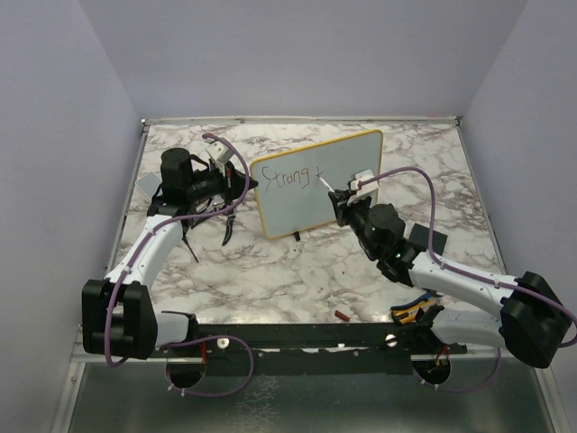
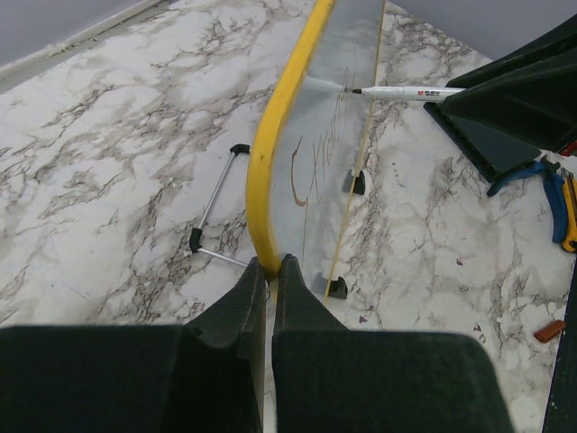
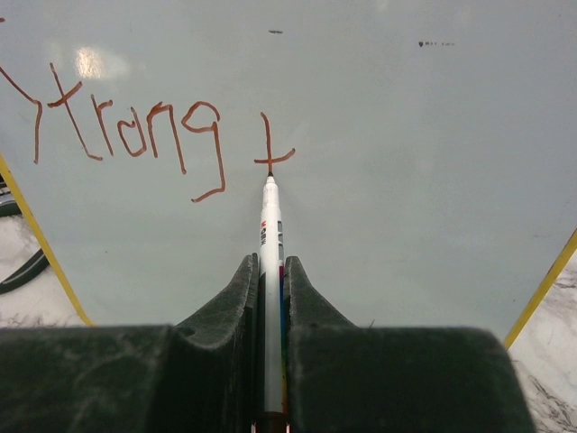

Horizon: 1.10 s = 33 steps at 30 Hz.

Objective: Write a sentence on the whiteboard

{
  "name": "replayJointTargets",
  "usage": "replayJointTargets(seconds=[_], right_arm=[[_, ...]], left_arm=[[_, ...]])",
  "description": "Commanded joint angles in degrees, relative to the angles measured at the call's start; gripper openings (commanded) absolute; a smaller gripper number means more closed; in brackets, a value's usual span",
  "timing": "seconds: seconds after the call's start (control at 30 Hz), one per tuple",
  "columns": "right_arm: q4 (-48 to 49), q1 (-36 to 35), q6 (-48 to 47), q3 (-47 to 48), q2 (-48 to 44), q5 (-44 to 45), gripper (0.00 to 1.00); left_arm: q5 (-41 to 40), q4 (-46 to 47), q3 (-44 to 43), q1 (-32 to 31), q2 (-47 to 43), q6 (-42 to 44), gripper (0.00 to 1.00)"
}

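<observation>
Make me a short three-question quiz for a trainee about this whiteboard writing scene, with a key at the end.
1. True or false: the left gripper is shut on the yellow-orange frame of the large pale grey whiteboard.
2. What does the right gripper hold?
3. The thin handwritten marker letters on the board read: A) "Strong t" B) "Strong" only C) "Struggles"

Key: 1 true; 2 the slim white marker pen, its tip at the board; 3 A.
</observation>
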<state>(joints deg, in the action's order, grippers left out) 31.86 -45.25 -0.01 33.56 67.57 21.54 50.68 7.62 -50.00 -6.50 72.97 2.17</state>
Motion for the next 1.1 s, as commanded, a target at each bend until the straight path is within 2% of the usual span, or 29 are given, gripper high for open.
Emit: replayJointTargets(seconds=[0.0, 0.4, 0.7, 1.07], right_arm=[[-2.06, 0.27, 1.93, -1.08, -0.02, 1.73, 0.01], [-2.36, 0.26, 0.55, 0.37, -0.99, 5.95, 0.01], [-1.17, 0.26, -2.11, 0.94, -6.28, 1.81, 0.01], [2.58, 0.26, -5.09, 5.74, -1.28, 2.88, 0.01]], left_arm=[[-2.62, -1.29, 1.04, 0.09, -0.29, 2.95, 0.00], [-2.58, -1.29, 0.95, 0.14, -0.22, 2.93, 0.00], [-2.76, -1.29, 1.04, 0.09, -0.28, 2.92, 0.00], [-2.76, -1.31, 1.13, 0.15, -0.22, 2.92, 0.00]])
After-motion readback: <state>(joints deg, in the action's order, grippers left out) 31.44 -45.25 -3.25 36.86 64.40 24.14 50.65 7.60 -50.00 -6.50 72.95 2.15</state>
